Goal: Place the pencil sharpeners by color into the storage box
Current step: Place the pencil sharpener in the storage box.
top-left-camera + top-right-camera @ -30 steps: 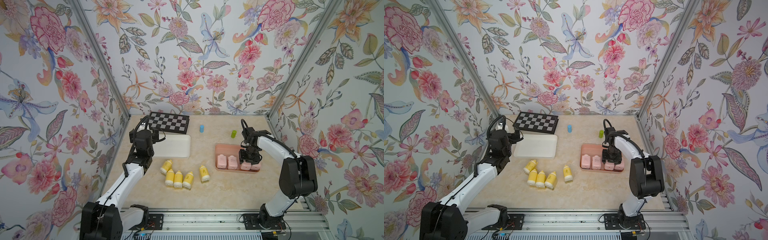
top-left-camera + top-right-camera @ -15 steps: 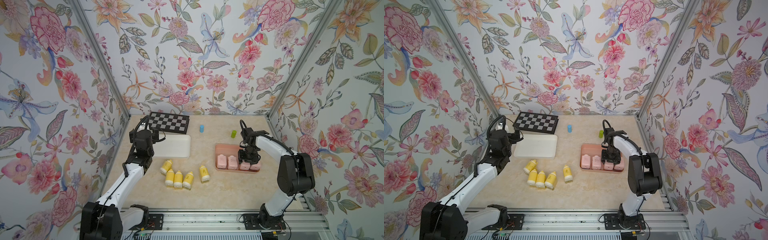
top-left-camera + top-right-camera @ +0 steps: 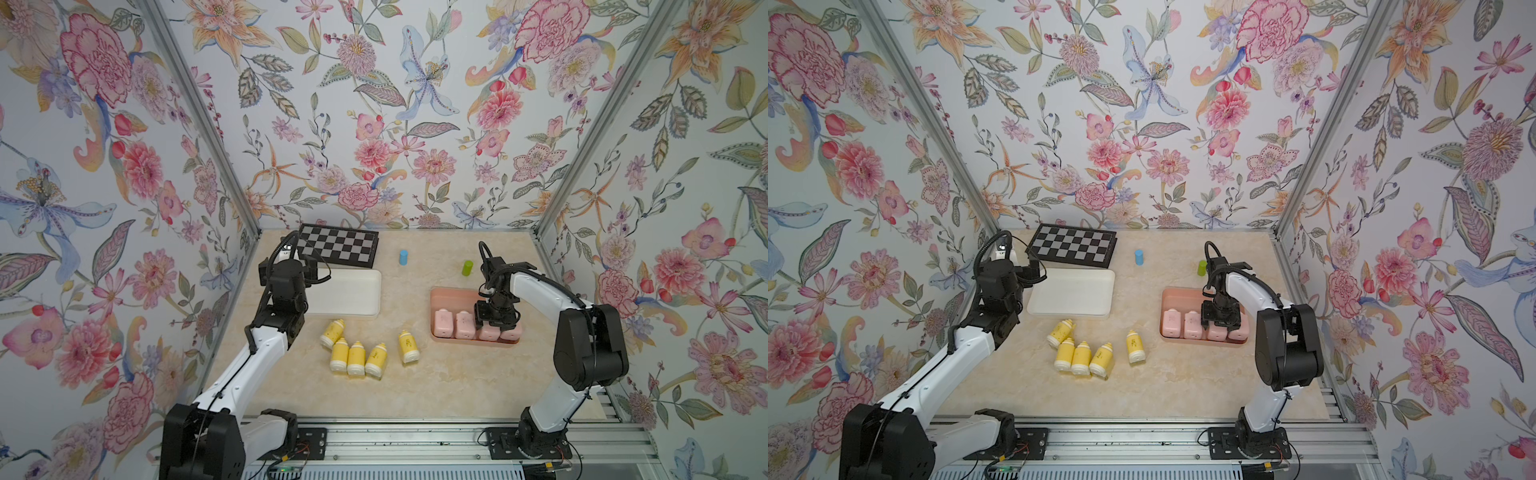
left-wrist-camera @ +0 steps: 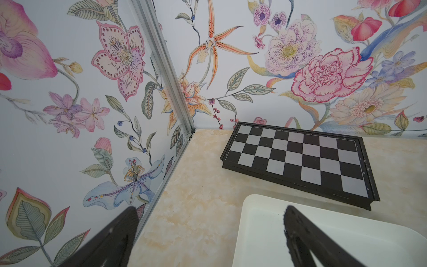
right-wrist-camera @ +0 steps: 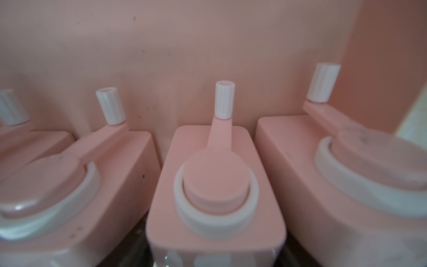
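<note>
Landmark: the pink tray [image 3: 451, 297] lies flat on the bench [image 3: 457, 386]. Every place below is given from it.
Pink set: four pink pencil sharpeners [image 3: 443, 323] sit inside the pink tray. They form one row, side by side, along its wall nearest the arm bases.
Close look: the right wrist view shows the third pink sharpener [image 5: 215, 185] with its round face up. It has a pink disc in a white ring and a thin crank with a white knob, which points across the tray floor.
Yellow set: five yellow pencil sharpeners [image 3: 356, 358] lie on their sides on the bench, outside the pink tray, on the side toward the left arm [image 3: 266, 347].
Yellow spacing: four of them are bunched close together. The fifth yellow sharpener [image 3: 408, 346] lies apart from the bunch and is the one nearest the pink tray.
White tray [image 3: 353, 291]: it is well apart from the pink tray, beyond the yellow bunch on that same side.
Left jaws: they are spread wide with nothing between them, at the white tray's end farthest from the pink tray. In the left wrist view one tip is over the white tray [image 4: 346, 231] and the other is past its edge.
Right arm [image 3: 540, 286]: it bends down into the pink tray.
Right jaws: they are low over the third pink sharpener, counted from the left arm's side. Their tips are hidden, so I cannot tell whether they grasp it or stand released.
Green cylinder [image 3: 467, 268]: it stands upright just beyond the pink tray's far wall.
Blue cylinder [image 3: 403, 257]: it stands upright farther beyond that wall, toward the chessboard.
Chessboard [image 3: 338, 250]: it is well apart from the pink tray, behind the white tray.
</note>
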